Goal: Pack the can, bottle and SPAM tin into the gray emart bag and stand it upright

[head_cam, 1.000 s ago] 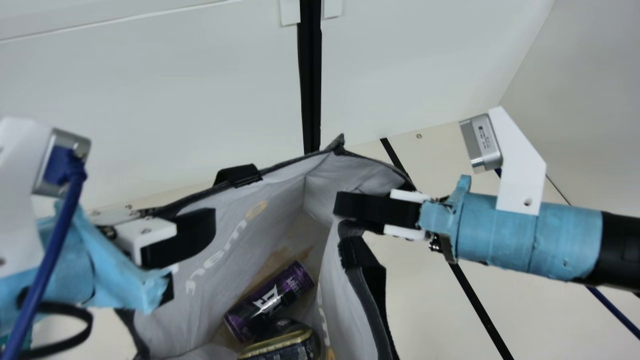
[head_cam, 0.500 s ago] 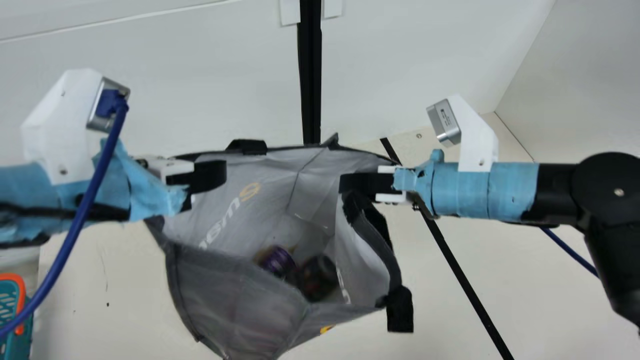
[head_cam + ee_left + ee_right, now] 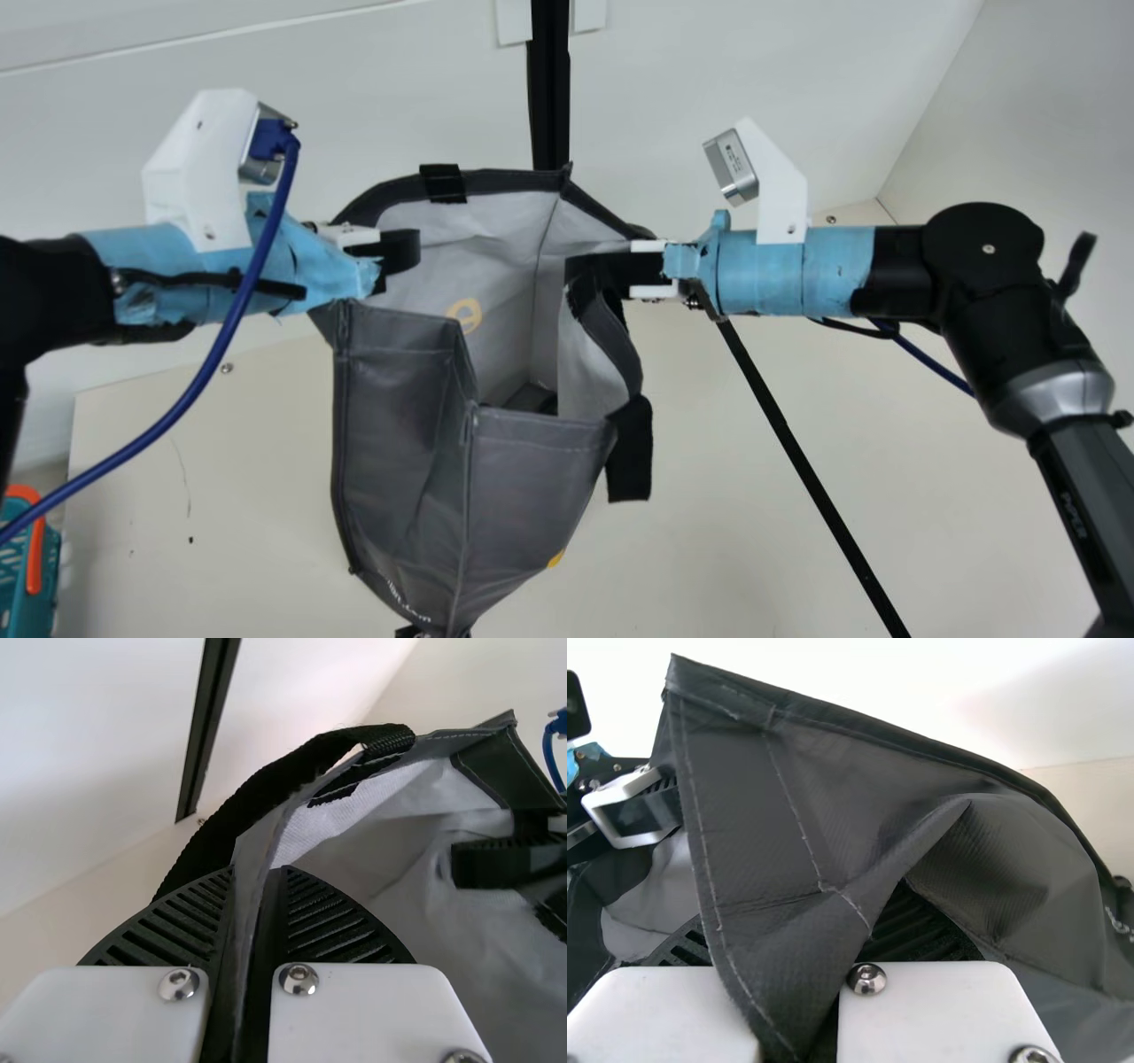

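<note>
My left fingers [image 3: 332,926] and right fingers [image 3: 917,930] each clenched the rim [image 3: 540,425] of the bag [image 3: 399,443], mouth-up between them. Its soft walls would likely buckle under weight, so gripping high on opposite sides seemed wise.

In the main view, a yellow letter [image 3: 463,315] like an upside-down e is inside the bag [image 3: 399,434]. White print [image 3: 405,597] low on the outside ends in "com". The right arm [image 3: 1090,470] has the word PiPER [image 3: 1072,516]. Its camera's label [image 3: 733,162] is too tiny to read.
</note>
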You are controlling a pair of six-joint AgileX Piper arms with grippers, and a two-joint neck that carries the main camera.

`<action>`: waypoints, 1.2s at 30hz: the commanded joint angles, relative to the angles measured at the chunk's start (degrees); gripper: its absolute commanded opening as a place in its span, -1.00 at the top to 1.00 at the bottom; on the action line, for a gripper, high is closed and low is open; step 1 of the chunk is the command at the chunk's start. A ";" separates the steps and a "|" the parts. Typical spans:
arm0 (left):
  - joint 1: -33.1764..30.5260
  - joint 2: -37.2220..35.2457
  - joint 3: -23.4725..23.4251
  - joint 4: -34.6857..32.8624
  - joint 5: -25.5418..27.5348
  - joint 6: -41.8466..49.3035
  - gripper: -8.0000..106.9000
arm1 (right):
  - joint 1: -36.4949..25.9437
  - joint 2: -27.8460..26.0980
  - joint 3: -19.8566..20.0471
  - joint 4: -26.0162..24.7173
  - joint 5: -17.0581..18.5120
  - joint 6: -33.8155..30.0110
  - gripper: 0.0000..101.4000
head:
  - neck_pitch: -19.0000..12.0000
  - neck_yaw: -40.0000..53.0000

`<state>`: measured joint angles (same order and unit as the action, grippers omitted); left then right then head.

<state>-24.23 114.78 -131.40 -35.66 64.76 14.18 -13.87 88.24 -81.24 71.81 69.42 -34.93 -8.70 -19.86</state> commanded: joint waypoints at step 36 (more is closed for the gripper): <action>-0.83 3.11 -1.97 4.83 -4.55 -3.07 0.65 | 1.87 4.16 -1.08 0.45 -1.95 -2.09 1.00 | -1.30 -0.14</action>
<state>-25.06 117.88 -133.38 -30.83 60.21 11.11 -12.00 92.40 -82.32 72.26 67.47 -37.02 -8.70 -19.95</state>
